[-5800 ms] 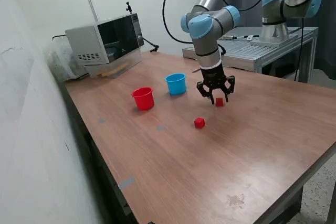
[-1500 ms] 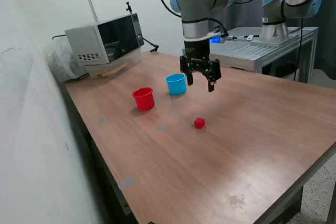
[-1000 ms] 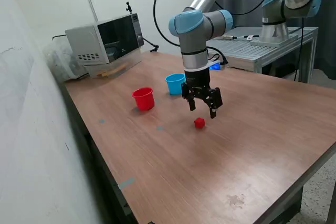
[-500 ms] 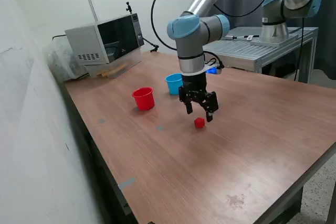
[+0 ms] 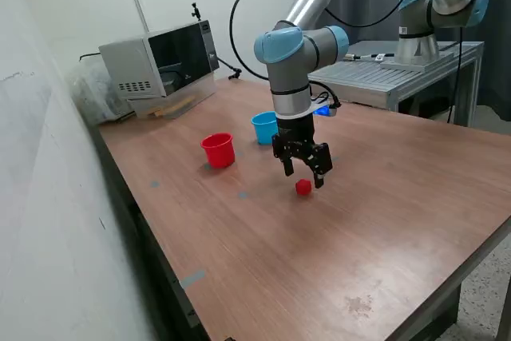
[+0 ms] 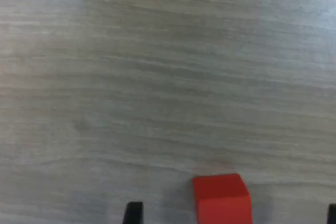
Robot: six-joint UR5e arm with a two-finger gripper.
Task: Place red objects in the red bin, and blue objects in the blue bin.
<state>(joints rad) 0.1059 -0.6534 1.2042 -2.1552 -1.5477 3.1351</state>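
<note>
One tiny red cube (image 5: 303, 187) lies on the wooden table (image 5: 383, 221). My gripper (image 5: 303, 175) hangs open just above it, a finger on each side. In the wrist view the red cube (image 6: 221, 199) sits on the wood grain between the two dark fingertips (image 6: 133, 213), nothing touching it. The red bin (image 5: 217, 150), a small red cup, stands upright toward the exterior view's left. The blue bin (image 5: 264, 127), a light-blue cup, stands behind it, partly hidden by my arm. No blue cubes show in either view.
A grey microwave-like box (image 5: 160, 60) sits at the table's back corner by the wall. A second arm (image 5: 443, 5) stands on a metal bench (image 5: 399, 69) behind the table. The table's front edge runs along the exterior view's lower right.
My gripper left the spot beside the first red cube, passed by the cups, then came down over the remaining red cube. It has sunk slightly in the last half second.
</note>
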